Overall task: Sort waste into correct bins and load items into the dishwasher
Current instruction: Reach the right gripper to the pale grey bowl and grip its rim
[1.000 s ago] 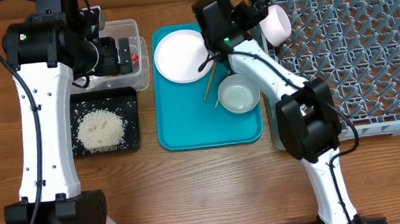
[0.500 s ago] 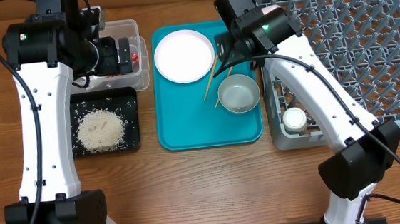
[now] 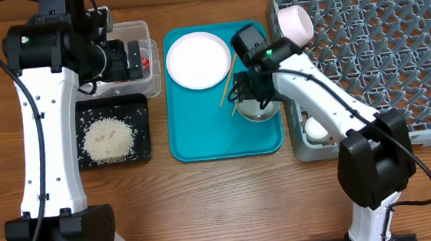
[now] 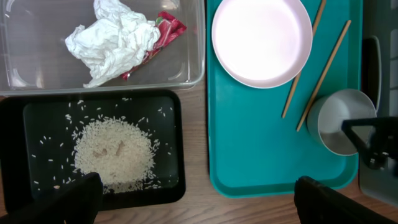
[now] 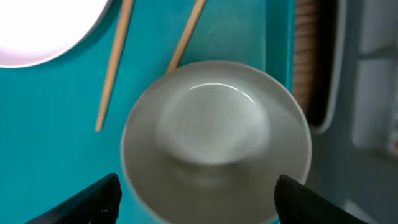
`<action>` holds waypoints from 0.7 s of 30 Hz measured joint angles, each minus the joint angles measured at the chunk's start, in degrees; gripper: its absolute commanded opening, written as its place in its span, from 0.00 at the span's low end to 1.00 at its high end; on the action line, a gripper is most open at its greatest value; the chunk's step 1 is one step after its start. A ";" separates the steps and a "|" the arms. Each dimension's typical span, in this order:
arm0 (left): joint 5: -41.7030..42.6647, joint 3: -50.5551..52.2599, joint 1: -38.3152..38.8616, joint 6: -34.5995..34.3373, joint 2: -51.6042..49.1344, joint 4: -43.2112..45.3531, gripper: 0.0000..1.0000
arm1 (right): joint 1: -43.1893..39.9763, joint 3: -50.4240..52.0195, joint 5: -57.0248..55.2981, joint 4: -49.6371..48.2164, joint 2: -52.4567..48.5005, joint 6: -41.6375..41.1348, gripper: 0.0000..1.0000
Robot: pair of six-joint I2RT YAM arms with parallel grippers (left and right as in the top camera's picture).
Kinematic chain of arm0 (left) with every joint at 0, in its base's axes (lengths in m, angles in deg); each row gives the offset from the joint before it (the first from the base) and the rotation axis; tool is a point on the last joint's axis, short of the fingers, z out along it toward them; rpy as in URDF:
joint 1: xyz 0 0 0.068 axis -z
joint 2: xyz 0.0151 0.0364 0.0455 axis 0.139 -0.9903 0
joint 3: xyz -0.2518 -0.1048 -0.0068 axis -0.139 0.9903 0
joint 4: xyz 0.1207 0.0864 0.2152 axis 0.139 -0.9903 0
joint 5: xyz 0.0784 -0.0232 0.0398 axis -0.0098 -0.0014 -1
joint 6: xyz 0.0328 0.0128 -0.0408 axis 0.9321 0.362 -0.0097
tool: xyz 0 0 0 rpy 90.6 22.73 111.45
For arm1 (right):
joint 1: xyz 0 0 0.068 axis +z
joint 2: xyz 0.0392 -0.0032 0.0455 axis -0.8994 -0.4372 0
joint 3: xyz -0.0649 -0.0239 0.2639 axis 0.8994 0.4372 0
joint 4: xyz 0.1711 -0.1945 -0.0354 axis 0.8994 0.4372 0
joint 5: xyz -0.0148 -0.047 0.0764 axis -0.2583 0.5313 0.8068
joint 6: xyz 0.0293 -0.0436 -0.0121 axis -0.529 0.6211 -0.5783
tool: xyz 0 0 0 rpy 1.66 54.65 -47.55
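My right gripper (image 3: 254, 96) (image 5: 200, 200) is open, low over a white bowl (image 3: 259, 108) (image 5: 214, 130) on the teal tray, one finger on each side of it. The two chopsticks (image 3: 226, 86) (image 5: 114, 68) and the white plate (image 3: 197, 59) (image 4: 261, 38) lie on the same tray. Another white bowl (image 3: 297, 22) rests on its side in the grey dish rack (image 3: 395, 52), and a small white cup (image 3: 317, 130) sits in the rack's front left corner. My left gripper (image 3: 120, 59) (image 4: 199, 202) is open and empty, high above the bins.
The clear tub (image 3: 147, 78) (image 4: 193, 68) holds the crumpled napkin (image 4: 111, 38) and red wrapper (image 4: 160, 34). The black tray (image 3: 142, 145) (image 4: 12, 143) holds a rice pile (image 4: 113, 152). The teal tray (image 3: 201, 133) lies between the bins and the rack.
My right gripper has let go of a white bowl in the rack's back left corner, swung back to the teal tray and dropped over the second bowl. The left arm has not moved.
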 measured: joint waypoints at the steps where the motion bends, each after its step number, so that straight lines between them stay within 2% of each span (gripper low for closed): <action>1: 0.02 0.00 0.00 0.00 0.00 -0.04 1.00 | 0.00 1.60 0.00 -1.79 -0.02 1.05 0.80; 7: 0.02 0.00 0.00 0.00 0.00 -0.04 1.00 | 0.22 5.20 -0.17 -4.96 -0.09 7.10 0.80; 21: 0.02 0.00 0.00 0.00 0.00 -0.04 1.00 | 2.75 5.35 -0.68 -4.31 -0.09 21.05 0.82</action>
